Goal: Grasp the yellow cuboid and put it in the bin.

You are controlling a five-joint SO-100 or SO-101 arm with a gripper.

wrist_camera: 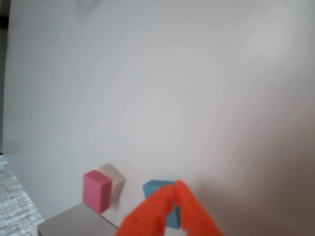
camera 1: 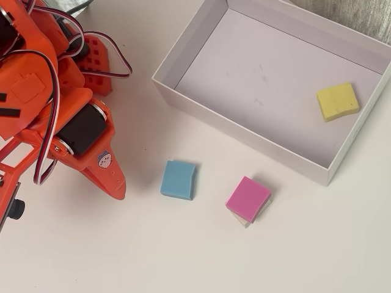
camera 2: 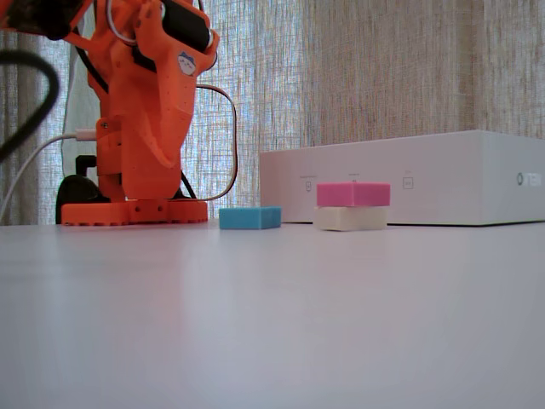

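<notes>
The yellow cuboid (camera 1: 337,101) lies flat on the floor of the bin (camera 1: 239,126), near its right wall in the overhead view. The bin's white side wall shows in the fixed view (camera 2: 426,177), where the cuboid is hidden inside, and one bin corner shows in the wrist view (wrist_camera: 74,223). My orange gripper (camera 1: 117,187) is at the left of the table, outside the bin, far from the cuboid. It hangs above the table in the fixed view (camera 2: 163,158). In the wrist view the gripper (wrist_camera: 176,191) has its jaws together and holds nothing.
A light-blue block (camera 1: 178,179) (camera 2: 249,218) (wrist_camera: 156,189) lies just right of the gripper tip. A pink block (camera 1: 248,198) (camera 2: 353,194) (wrist_camera: 96,191) rests on a whitish block (camera 2: 349,219) (wrist_camera: 113,179) in front of the bin. The arm base (camera 2: 134,211) stands behind.
</notes>
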